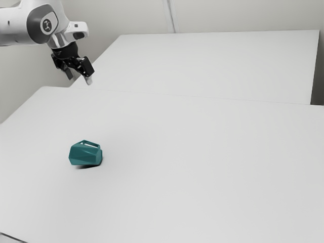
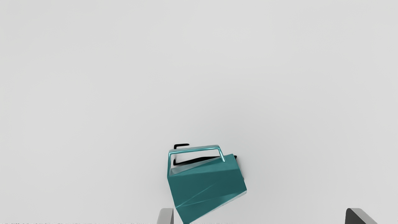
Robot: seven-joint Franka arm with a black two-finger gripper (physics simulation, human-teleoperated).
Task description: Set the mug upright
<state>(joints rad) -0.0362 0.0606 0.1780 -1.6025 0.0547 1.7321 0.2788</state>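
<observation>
Mug (image 1: 85,155), just one, lying on its side on white table (image 1: 192,167), inside hidden; one handle (image 2: 194,149). One gripper (image 1: 79,78), well apart, released, two fingers (image 2: 166,216) spread wide.

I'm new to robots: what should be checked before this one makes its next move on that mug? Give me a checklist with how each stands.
1. Teal faceted mug upright: not ok, lying on its side.
2. Black two-finger hand open: ok, fingers wide apart.
3. Hand clear of the mug: ok, raised away from it.
4. Mug centred between the fingers: not ok, nearer one finger.
5. Thin teal handle unobstructed: ok, nothing touches its bar.
6. Mug empty inside: cannot tell.
</observation>
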